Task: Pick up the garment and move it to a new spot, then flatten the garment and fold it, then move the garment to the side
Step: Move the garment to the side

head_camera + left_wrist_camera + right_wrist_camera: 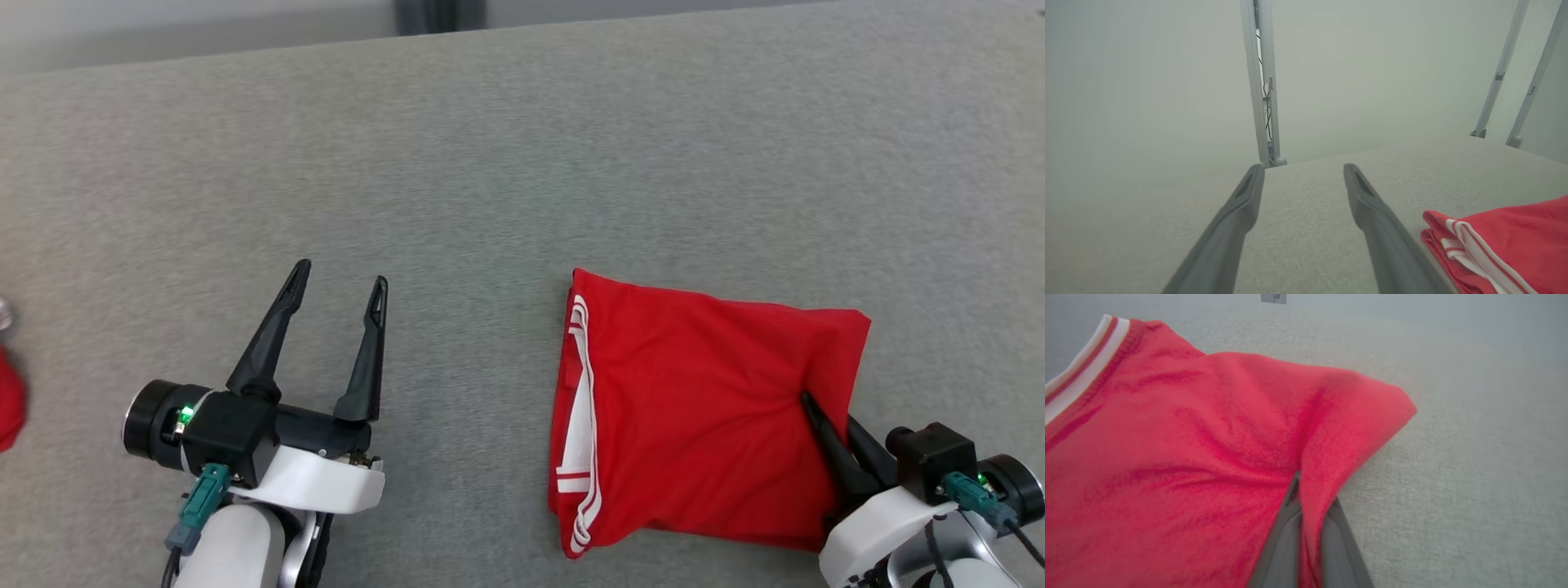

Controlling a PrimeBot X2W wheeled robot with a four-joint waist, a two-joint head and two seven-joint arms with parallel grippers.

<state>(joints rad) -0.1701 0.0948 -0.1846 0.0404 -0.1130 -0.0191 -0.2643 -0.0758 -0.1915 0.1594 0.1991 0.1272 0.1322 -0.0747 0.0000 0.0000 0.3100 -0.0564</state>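
red object point(10, 408) cut by left edge; right end effector point(812, 404) tips inside garment point(694, 408) fold

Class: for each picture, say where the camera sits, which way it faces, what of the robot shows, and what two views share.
Head view: on the head, facing down at the grey fabric tabletop and folded red garment with white trim; open left gripper, right gripper pinching it.
Left wrist view: on that wrist, facing across the tabletop toward a wall; spread fingers.
Right wrist view: on that wrist, facing the garment; closed fingers.
Shared: the garment.
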